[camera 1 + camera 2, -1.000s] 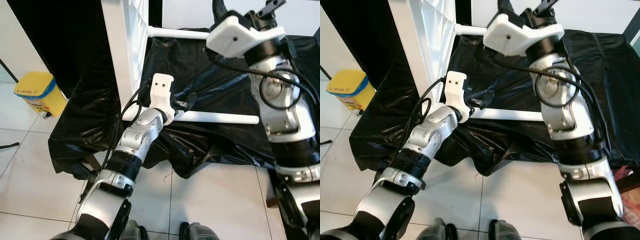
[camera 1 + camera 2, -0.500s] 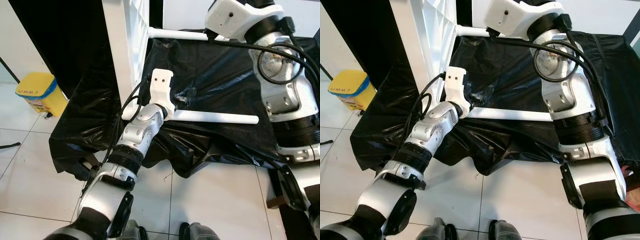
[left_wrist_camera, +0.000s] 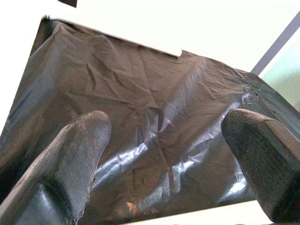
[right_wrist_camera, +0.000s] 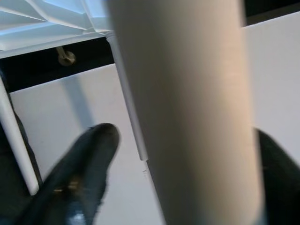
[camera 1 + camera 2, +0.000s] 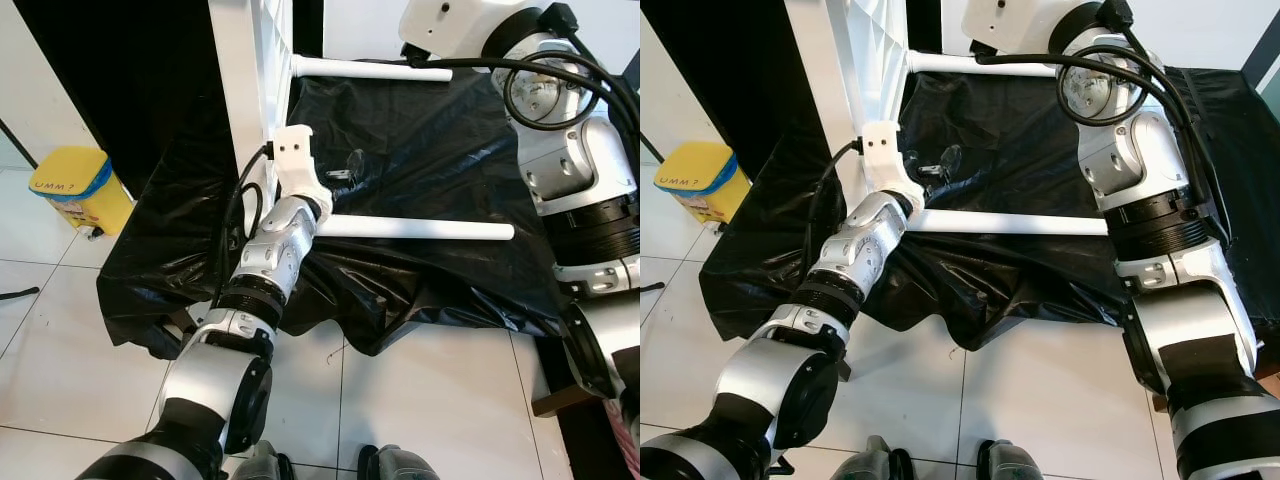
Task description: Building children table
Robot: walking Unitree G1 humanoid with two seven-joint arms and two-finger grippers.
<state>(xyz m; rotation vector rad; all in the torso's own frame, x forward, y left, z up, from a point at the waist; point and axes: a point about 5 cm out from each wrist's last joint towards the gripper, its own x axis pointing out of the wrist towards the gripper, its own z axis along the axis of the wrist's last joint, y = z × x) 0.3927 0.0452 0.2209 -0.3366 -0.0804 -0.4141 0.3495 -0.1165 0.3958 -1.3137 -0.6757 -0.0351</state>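
Note:
A white tabletop [image 5: 240, 110] stands on its edge at the left of a black sheet [image 5: 420, 150]. Two white legs stick out from it sideways: an upper leg [image 5: 370, 68] and a lower leg [image 5: 420, 230]. My left gripper [image 5: 345, 172] hovers open just above the lower leg near the tabletop, with bare sheet between its fingers [image 3: 70, 159]. My right arm [image 5: 560, 150] reaches above and past the upper leg. In the right wrist view a third, thick white leg [image 4: 187, 117] fills the gap between the two fingers [image 4: 84, 164], pointing at the tabletop's underside [image 4: 47, 18].
The black sheet drapes over a low platform onto white floor tiles [image 5: 430, 400]. A yellow bin [image 5: 75, 185] stands on the floor at the left. A bolt [image 4: 65, 56] sticks out of the tabletop's underside. Dark wall behind the tabletop.
My left gripper has risen off the lower leg and drawn closer to the tabletop. My right arm has moved farther away, past the upper leg.

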